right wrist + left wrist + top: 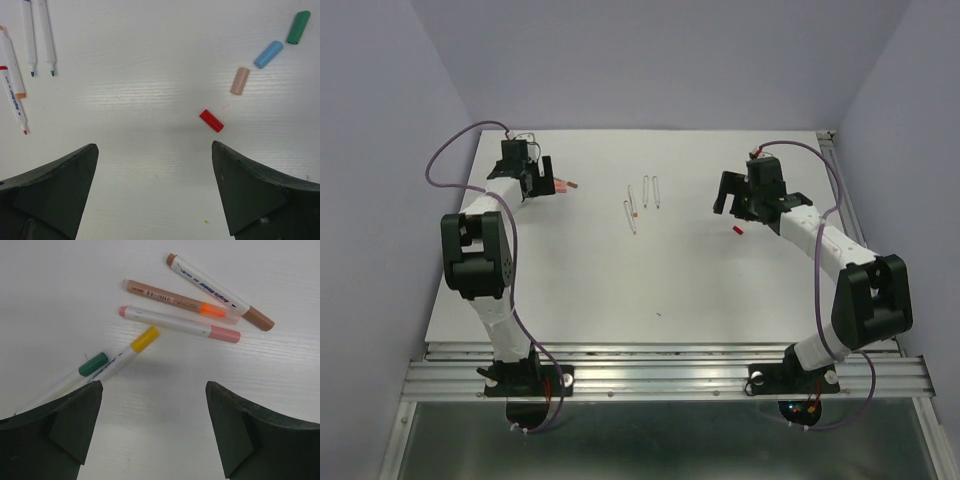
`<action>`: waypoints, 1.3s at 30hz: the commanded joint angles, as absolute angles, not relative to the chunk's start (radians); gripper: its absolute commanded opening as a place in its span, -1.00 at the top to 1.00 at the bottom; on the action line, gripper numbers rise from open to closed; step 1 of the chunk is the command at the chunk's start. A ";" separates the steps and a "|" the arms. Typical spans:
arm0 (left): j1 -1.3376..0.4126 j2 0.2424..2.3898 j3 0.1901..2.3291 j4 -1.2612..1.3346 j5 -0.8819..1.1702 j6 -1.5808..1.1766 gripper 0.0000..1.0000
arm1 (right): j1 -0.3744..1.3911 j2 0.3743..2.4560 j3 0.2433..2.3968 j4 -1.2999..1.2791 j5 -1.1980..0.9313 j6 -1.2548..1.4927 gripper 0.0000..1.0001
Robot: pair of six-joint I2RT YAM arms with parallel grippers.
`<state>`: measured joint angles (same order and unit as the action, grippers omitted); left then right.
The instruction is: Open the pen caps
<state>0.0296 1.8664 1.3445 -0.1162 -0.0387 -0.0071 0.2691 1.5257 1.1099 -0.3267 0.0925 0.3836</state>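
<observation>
In the left wrist view several capped pens lie on the white table ahead of my open, empty left gripper. Their caps are brown, pink, yellow and green; a clear-capped pen with an orange tip lies between them. In the right wrist view loose caps lie apart on the table: red, peach, blue and green. My right gripper is open and empty, just short of the red cap. The top view shows the left gripper, the right gripper and the red cap.
Several uncapped white pen bodies lie in the middle of the table between the arms; they also show at the left of the right wrist view. Purple walls close the table at the back and both sides.
</observation>
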 commanded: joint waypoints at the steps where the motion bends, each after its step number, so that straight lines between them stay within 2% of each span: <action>1: 0.035 1.916 1.445 -0.138 0.015 0.116 -0.90 | 0.265 1.531 1.112 -0.296 0.110 0.364 -1.00; 8: 0.037 2.014 1.604 -0.245 0.034 0.242 -0.83 | 0.265 1.551 1.127 -0.313 0.112 0.362 -1.00; 11: 0.037 2.060 1.644 -0.294 0.022 0.265 -0.72 | 0.265 1.555 1.132 -0.327 0.126 0.362 -1.00; 31: 0.051 2.157 1.717 -0.399 -0.005 0.328 -0.61 | 0.265 1.571 1.152 -0.347 0.138 0.364 -1.00; 37: 0.051 2.167 1.724 -0.410 0.000 0.333 -0.52 | 0.265 1.569 1.150 -0.350 0.143 0.365 -1.00; 39: 0.051 2.177 1.721 -0.410 0.031 0.328 -0.39 | 0.265 1.569 1.147 -0.348 0.143 0.367 -1.00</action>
<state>0.0471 2.1773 1.6848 -0.3862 -0.0010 0.3141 0.2691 1.5658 1.1103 -0.3584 0.1242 0.3763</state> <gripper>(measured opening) 0.748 0.998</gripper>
